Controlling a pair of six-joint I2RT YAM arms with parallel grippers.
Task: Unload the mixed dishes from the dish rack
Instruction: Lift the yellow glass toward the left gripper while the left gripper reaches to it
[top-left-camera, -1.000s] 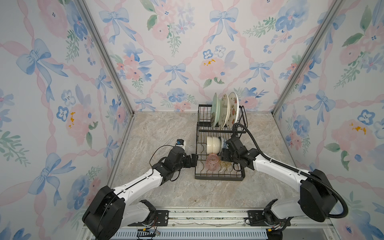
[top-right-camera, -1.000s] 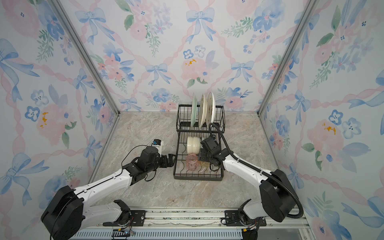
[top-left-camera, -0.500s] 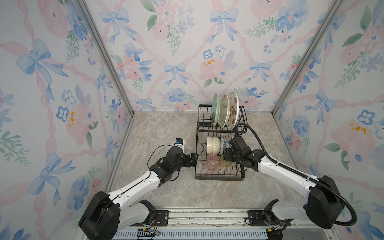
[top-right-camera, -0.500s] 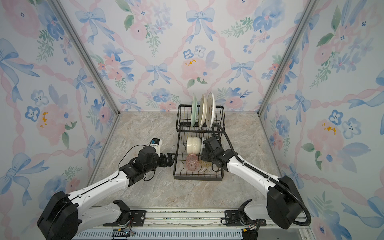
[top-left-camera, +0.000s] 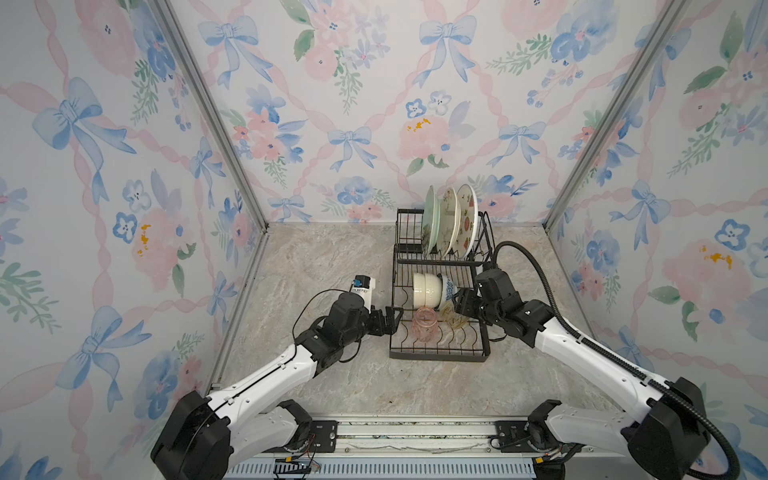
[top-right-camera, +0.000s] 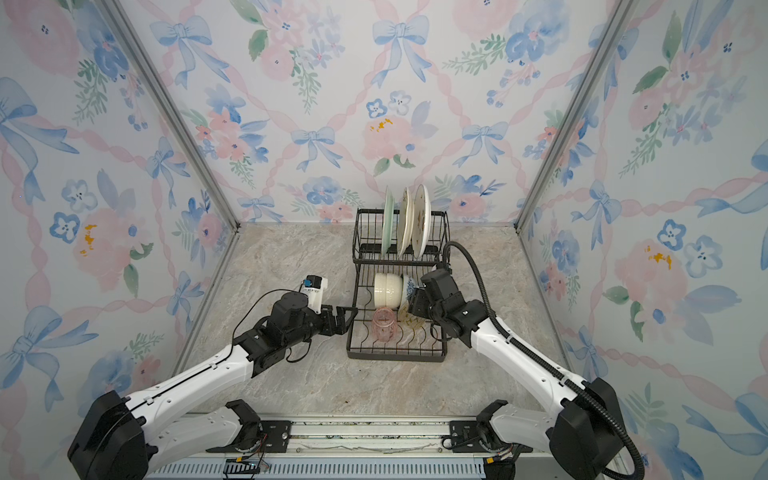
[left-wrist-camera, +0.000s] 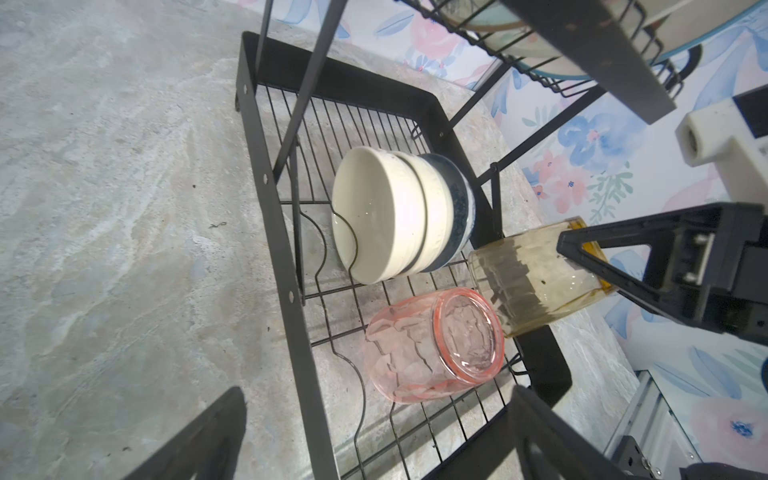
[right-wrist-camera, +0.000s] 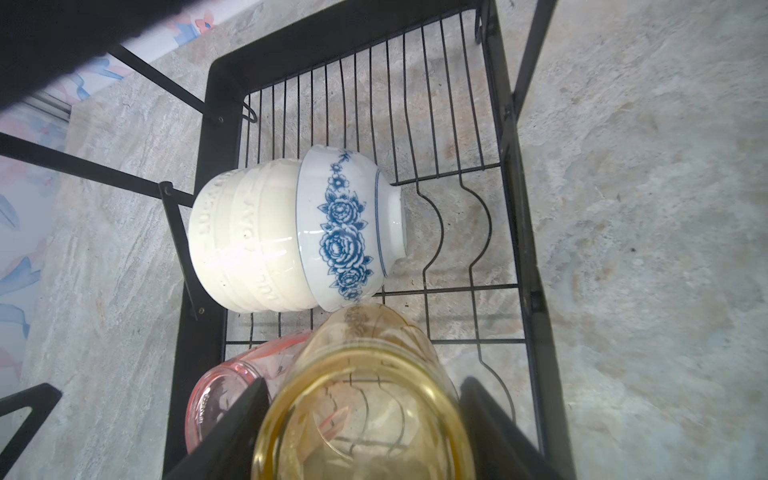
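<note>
The black wire dish rack stands mid-table. Its lower tray holds a pink tumbler lying on its side and an amber tumbler right beside it. My right gripper is shut on the amber tumbler, one finger on each side near its rim. Behind the tumblers, two cream bowls are nested with a blue-patterned bowl. My left gripper is open at the rack's left edge, facing the pink tumbler.
On the upper shelf stand a mint-green plate and two cream printed plates. The shelf's black struts cross above the lower tray. Marble tabletop spreads left of the rack; floral walls enclose three sides.
My right gripper's jaws have narrowed onto the amber tumbler and the arm has shifted slightly. The left gripper has stayed open, almost in place, by the rack's left edge.
</note>
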